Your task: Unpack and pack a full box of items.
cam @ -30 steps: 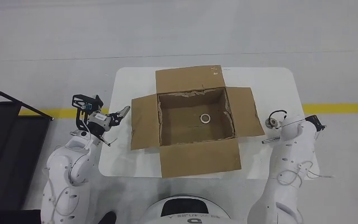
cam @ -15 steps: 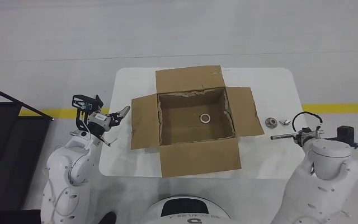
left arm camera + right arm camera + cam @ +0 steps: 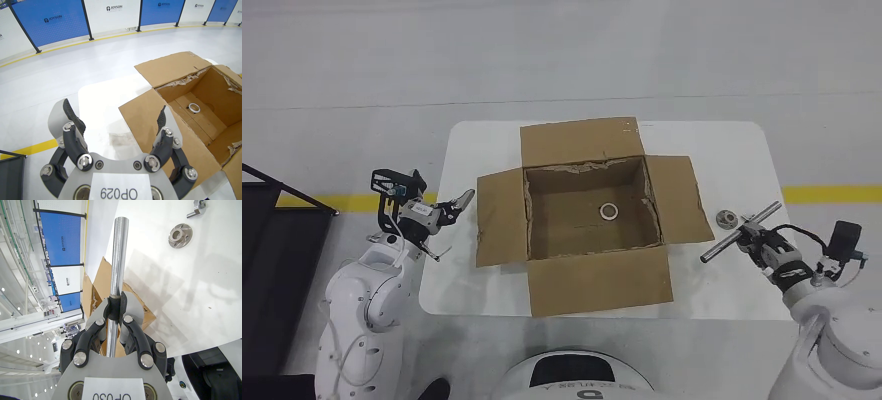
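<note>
Box (image 3: 594, 281) open; R end effector (image 3: 115, 303) grips rod (image 3: 119, 256) beside it; L end effector (image 3: 115, 111) wide-open, empty.

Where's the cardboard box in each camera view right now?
Top view: cardboard box, flaps open, mid-table.
Left wrist view: beyond the open left gripper, ring inside.
Right wrist view: behind the rod clamped in the right gripper.
Shared landmark: the white table under it.

The brown cardboard box (image 3: 589, 215), flaps splayed flat, takes the middle of the white worktop (image 3: 742, 150), its well open from above around a small silver ring (image 3: 610, 211), leaving a narrow left strip and a right strip crossed by the slanting polished steel rod (image 3: 725, 245) in the right pincer (image 3: 750, 236), beside a round metal flange (image 3: 726, 217).
</note>
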`<action>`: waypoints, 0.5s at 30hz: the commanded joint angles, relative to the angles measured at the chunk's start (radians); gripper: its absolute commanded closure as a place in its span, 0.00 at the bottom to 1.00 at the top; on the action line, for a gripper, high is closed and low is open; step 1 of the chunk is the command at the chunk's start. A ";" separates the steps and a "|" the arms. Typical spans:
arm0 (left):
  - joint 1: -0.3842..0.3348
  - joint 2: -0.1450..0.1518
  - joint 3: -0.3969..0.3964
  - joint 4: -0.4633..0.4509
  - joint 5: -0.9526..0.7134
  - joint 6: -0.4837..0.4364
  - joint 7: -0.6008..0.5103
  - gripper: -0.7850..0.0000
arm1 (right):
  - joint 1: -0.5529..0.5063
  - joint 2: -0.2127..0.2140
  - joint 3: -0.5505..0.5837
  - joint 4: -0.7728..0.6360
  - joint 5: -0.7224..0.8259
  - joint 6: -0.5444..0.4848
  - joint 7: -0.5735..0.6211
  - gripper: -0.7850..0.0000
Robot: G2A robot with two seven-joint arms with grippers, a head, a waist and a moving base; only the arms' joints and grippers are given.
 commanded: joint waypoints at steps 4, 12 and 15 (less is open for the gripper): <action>0.000 0.000 0.000 0.000 0.000 0.000 0.000 0.00 | 0.001 0.000 0.001 0.001 0.000 0.001 0.000 1.00; 0.000 0.000 0.000 0.000 0.000 0.000 0.000 0.00 | -0.002 0.007 -0.066 -0.027 0.060 -0.035 -0.021 1.00; 0.000 0.000 0.000 0.000 0.000 0.000 0.000 0.00 | 0.033 0.014 -0.227 -0.027 -0.041 -0.068 -0.037 1.00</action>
